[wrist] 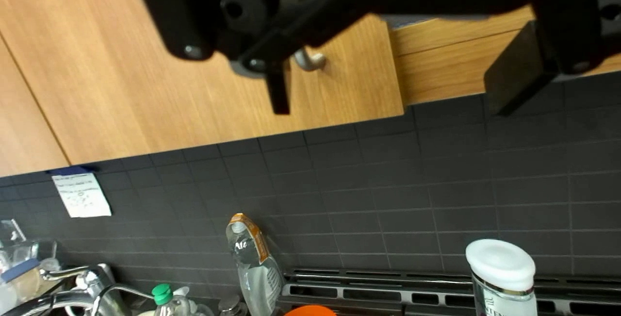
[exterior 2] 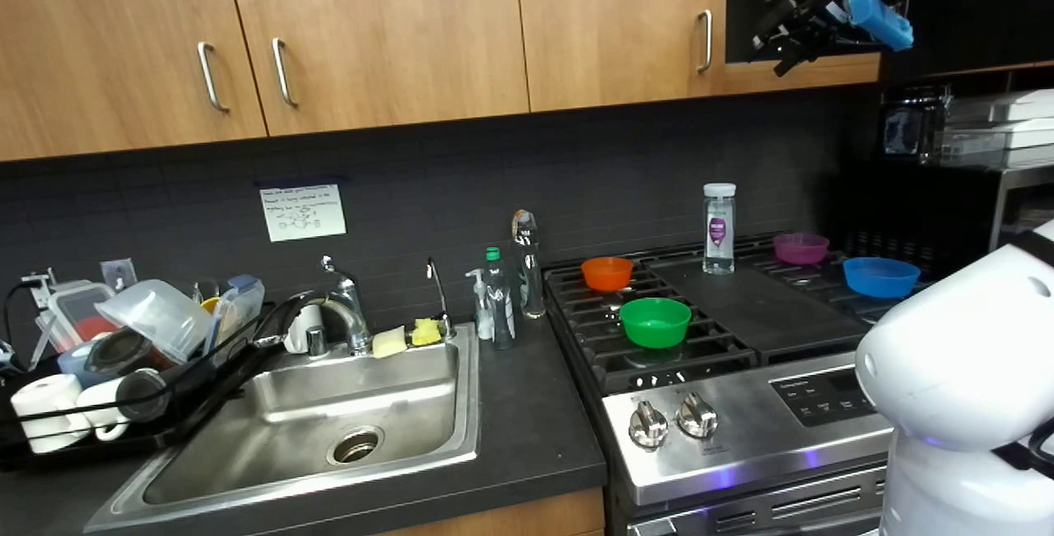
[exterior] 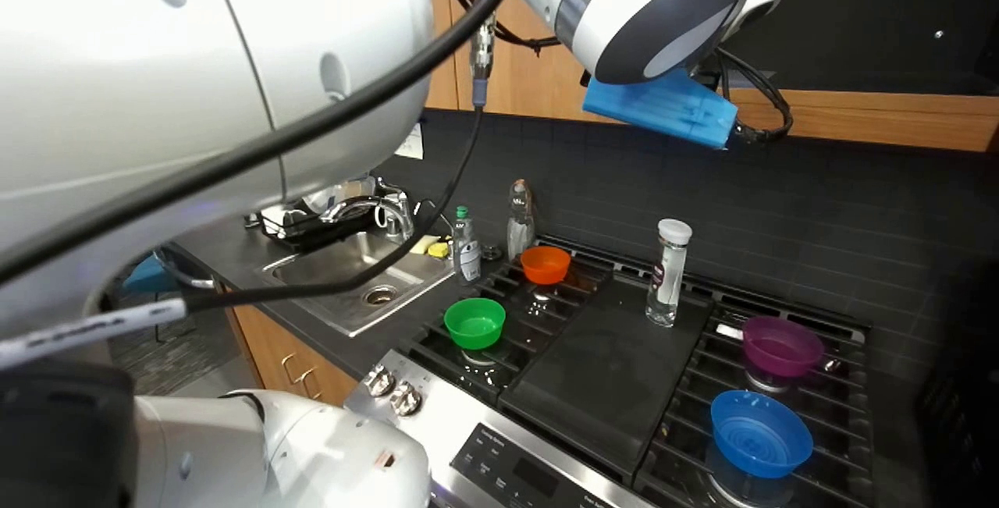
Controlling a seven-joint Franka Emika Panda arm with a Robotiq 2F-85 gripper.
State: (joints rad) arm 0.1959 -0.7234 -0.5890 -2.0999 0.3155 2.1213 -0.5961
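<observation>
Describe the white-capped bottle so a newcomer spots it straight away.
Start at the stove near the sink. On its flat black centre plate stands a clear bottle. Its height, white cap and purple label set it apart from the bowls either side.

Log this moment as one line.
gripper: open, empty, higher than bottle | bottle: white-capped, upright on griddle | orange bowl, green bowl, purple bowl, blue bowl: on stove

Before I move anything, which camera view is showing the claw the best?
The wrist view. There the claw appears close, its fingers spread with nothing held, although the top edge cuts it off. The exterior views show it small and dark, or mostly hidden behind the arm.
</observation>
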